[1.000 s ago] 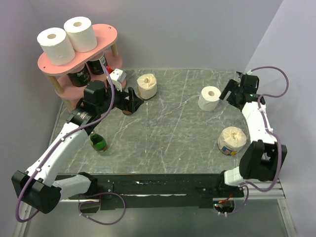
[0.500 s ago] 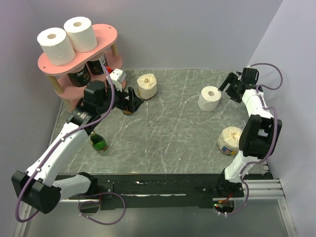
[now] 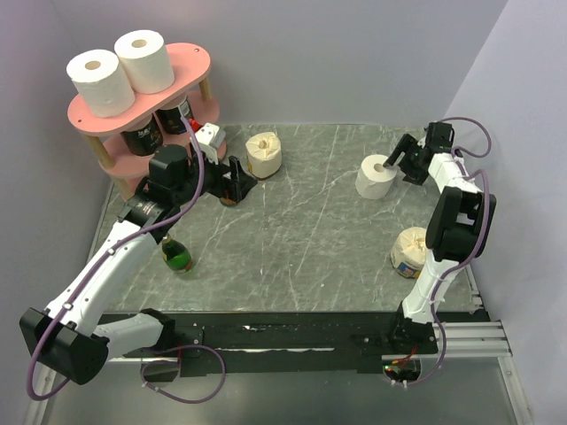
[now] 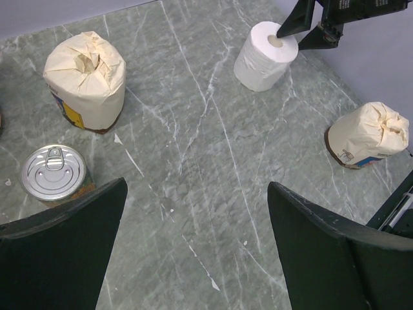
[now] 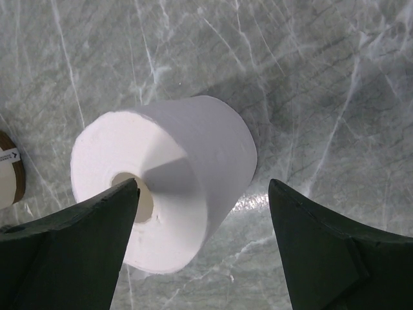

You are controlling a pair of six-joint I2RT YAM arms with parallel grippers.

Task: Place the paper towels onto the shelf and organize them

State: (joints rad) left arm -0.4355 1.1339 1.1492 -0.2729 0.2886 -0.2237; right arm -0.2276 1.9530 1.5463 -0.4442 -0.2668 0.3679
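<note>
The pink shelf point(image 3: 190, 62) stands at the far left with two white paper towel rolls point(image 3: 96, 80) point(image 3: 144, 60) on its top board. A third white roll point(image 3: 376, 176) stands upright on the table at the far right; it also shows in the left wrist view point(image 4: 264, 55) and the right wrist view point(image 5: 174, 161). My right gripper point(image 3: 396, 163) is open just above and to the right of this roll, its jaws wide on either side of the roll's wall, one at the core hole and one outside, not closed on it. My left gripper point(image 3: 235, 181) is open and empty point(image 4: 197, 194) near the shelf.
Two cream-wrapped rolls stand on the table, one far centre point(image 3: 263, 154) and one at the right point(image 3: 415, 251). A tin can point(image 4: 53, 173) sits by the left gripper. Dark cans point(image 3: 142, 137) fill the shelf's middle board. A green bottle point(image 3: 177, 255) stands at the left.
My right arm has swung in and its open gripper has moved left, up to the white roll on the table. The left arm has not moved.
</note>
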